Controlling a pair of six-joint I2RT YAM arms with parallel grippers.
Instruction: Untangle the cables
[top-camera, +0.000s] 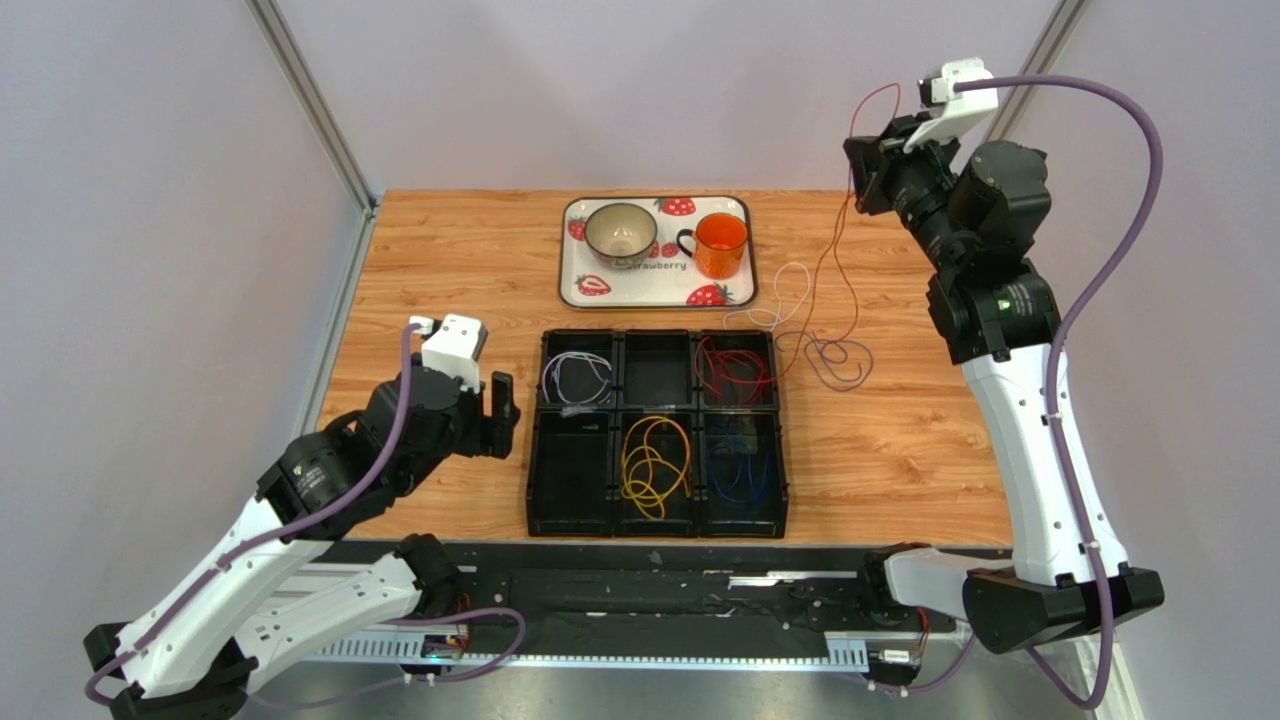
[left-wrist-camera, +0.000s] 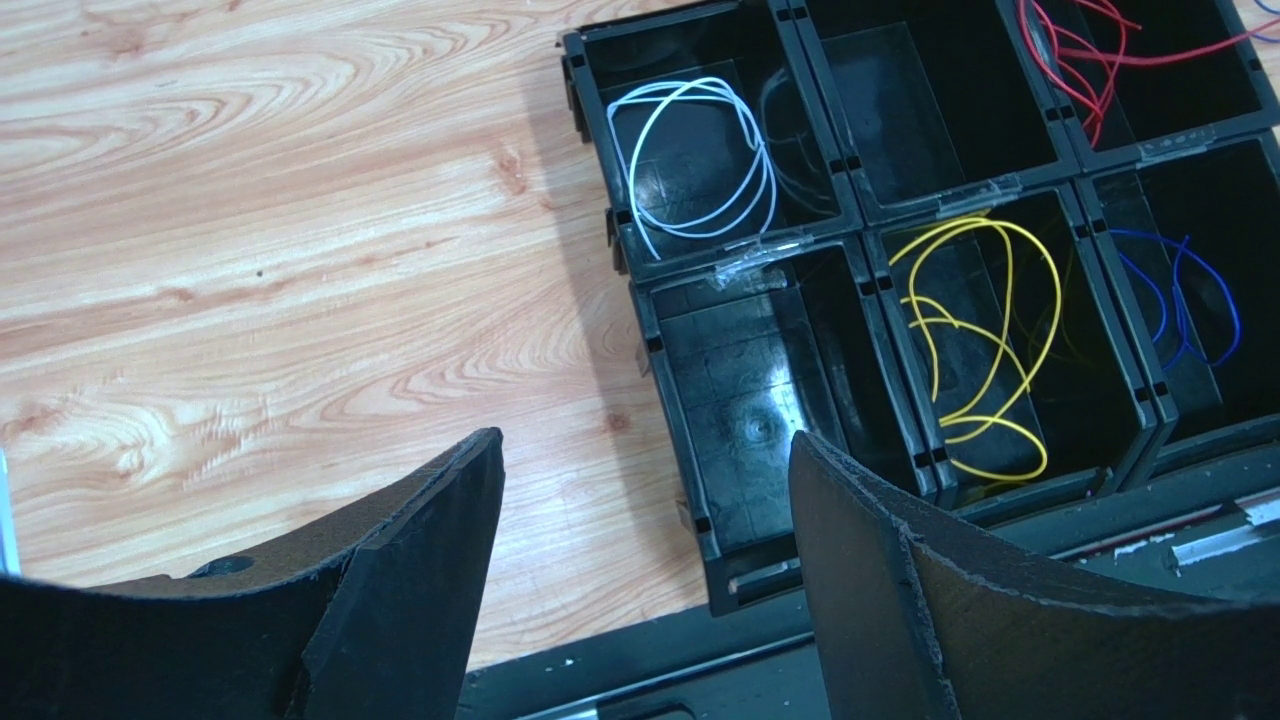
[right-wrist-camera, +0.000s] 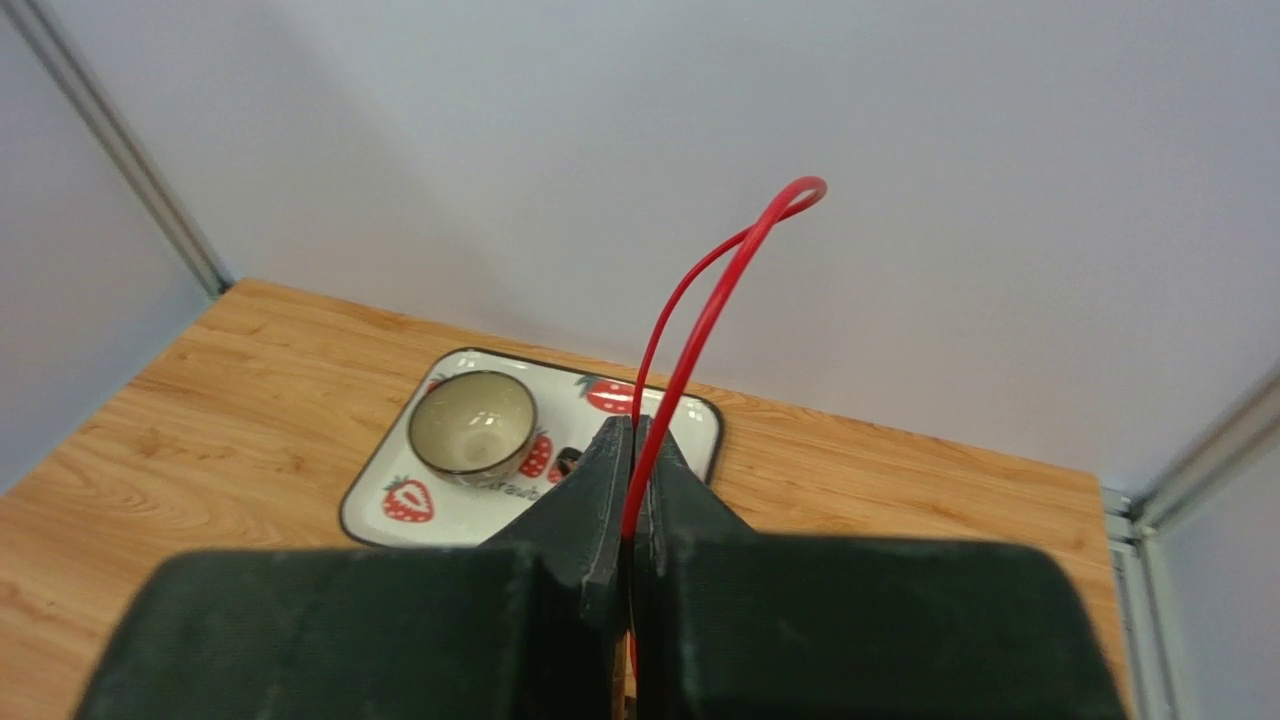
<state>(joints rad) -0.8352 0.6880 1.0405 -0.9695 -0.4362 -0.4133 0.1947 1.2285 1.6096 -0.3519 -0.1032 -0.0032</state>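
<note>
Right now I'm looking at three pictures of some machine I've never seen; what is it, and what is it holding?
These are two robot arms mounted on a metal frame at the front of a wooden table. The wide picture looks down from above; the other two come from a camera on each wrist. A black organizer holds sorted cables, white, red, yellow and blue, in separate compartments, with a loose tangle beside it. A strawberry tray carries a bowl and an orange cup. The right end effector, raised high, is shut on a red cable. The left end effector hangs open, holding nothing.
</note>
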